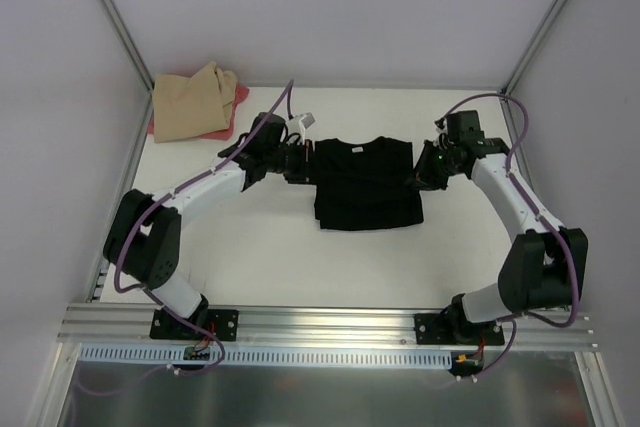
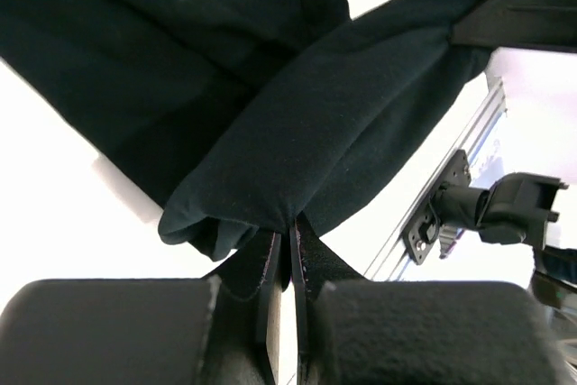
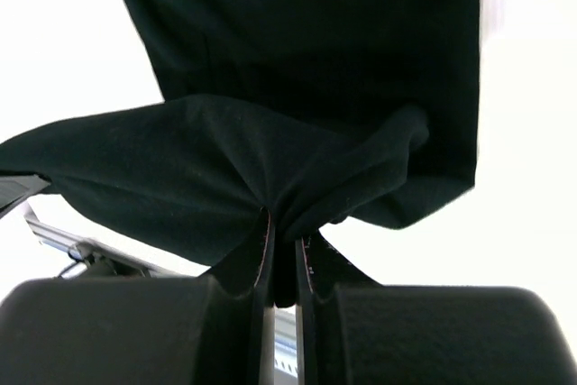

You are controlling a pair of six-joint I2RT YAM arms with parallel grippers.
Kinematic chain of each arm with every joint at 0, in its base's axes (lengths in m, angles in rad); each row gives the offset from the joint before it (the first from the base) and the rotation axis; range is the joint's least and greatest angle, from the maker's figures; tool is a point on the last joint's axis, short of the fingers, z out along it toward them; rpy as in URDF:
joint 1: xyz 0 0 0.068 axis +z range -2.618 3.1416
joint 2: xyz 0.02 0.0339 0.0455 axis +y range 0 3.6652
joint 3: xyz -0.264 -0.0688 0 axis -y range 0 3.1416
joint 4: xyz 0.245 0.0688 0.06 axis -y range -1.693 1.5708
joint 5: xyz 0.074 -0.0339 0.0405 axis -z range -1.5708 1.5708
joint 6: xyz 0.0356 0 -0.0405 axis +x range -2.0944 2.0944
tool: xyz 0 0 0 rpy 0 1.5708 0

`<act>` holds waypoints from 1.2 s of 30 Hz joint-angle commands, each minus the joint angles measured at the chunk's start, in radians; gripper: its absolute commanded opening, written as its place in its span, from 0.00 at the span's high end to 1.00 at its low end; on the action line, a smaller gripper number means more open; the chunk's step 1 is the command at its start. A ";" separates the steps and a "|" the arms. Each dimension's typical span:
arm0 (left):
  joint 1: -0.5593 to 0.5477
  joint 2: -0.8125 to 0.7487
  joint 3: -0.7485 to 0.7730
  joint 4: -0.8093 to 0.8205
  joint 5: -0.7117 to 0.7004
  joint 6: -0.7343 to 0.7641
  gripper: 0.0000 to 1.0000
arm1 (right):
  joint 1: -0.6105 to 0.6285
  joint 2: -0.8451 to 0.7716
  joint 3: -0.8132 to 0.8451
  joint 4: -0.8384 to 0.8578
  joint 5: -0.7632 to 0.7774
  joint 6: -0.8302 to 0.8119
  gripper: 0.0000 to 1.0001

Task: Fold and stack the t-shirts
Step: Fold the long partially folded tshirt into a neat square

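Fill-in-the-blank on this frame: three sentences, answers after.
The left claw and right claw are both shut on the ____.
The tan shirt lies at the table's far ____ corner.
Under the tan shirt lies the ____.
Missing: black shirt; left; pink-red shirt.

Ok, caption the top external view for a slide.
Left gripper and right gripper pinch the black t-shirt; tan shirt atop pink-red shirt, far-left corner.
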 commanded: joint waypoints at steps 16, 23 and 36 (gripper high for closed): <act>0.110 0.334 0.370 -0.043 0.183 0.032 1.00 | -0.094 0.410 0.462 0.010 -0.094 -0.020 1.00; 0.156 0.368 0.465 -0.072 0.228 0.026 1.00 | -0.096 0.522 0.653 -0.021 -0.127 0.000 1.00; 0.156 0.319 0.456 -0.045 0.259 -0.014 1.00 | -0.102 0.459 0.638 -0.027 -0.125 -0.011 1.00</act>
